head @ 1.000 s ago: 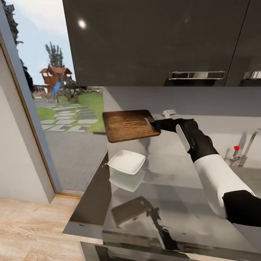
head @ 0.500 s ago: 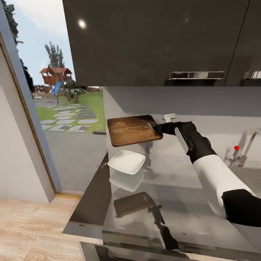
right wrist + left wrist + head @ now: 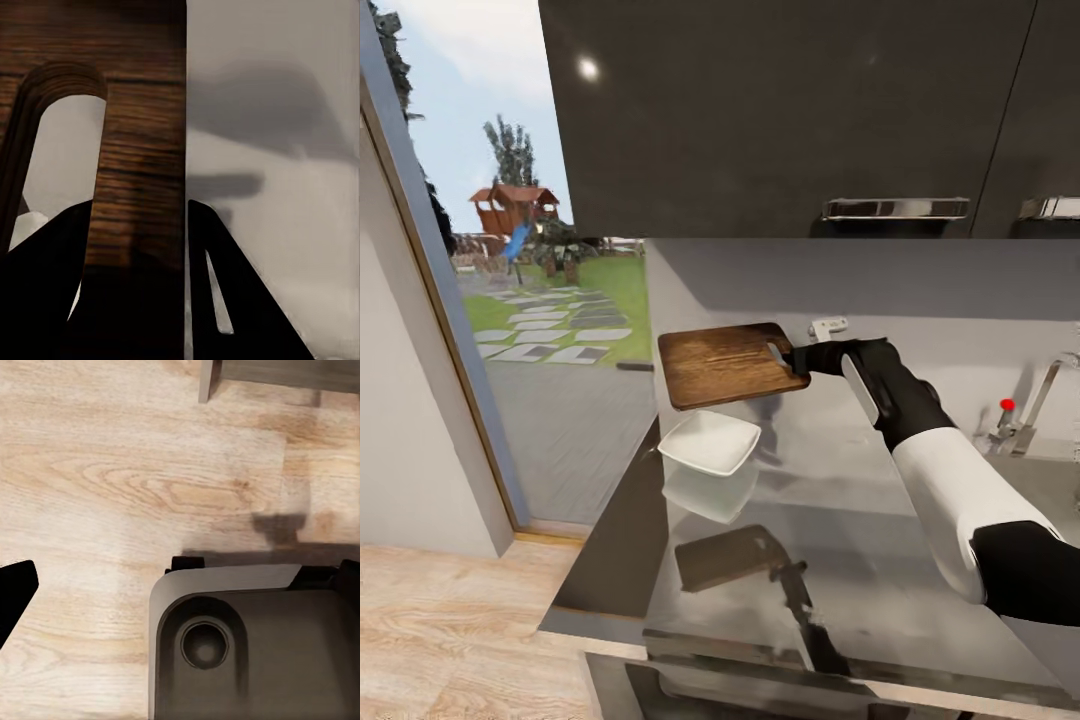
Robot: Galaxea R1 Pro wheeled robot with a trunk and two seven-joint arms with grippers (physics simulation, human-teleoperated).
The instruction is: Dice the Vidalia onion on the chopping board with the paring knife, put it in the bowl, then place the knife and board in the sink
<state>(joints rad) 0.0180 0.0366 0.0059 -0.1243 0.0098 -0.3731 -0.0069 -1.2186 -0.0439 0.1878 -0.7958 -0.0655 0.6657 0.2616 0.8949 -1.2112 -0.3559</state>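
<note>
My right gripper (image 3: 797, 357) is shut on the handle end of the brown chopping board (image 3: 725, 363) and holds it nearly flat in the air. The board hangs just above and behind the white bowl (image 3: 710, 443), which stands near the left end of the dark countertop (image 3: 880, 540). The right wrist view shows the chopping board (image 3: 142, 150) with its handle slot, clamped between the dark fingers (image 3: 225, 300). The onion and the paring knife are out of view. Over the floor, a black fingertip (image 3: 15, 585) of my left gripper shows at the picture's edge.
The chrome tap (image 3: 1045, 395) with its red knob (image 3: 1007, 405) stands at the far right of the counter. Dark wall cabinets (image 3: 790, 110) hang overhead. A tall glass door (image 3: 510, 300) is on the left. Pale wood floor (image 3: 112, 472) and the robot's dark base (image 3: 255, 645) lie under the left arm.
The right gripper has carried the chopping board down and a little to the right, closer over the bowl. The head view has shifted slightly.
</note>
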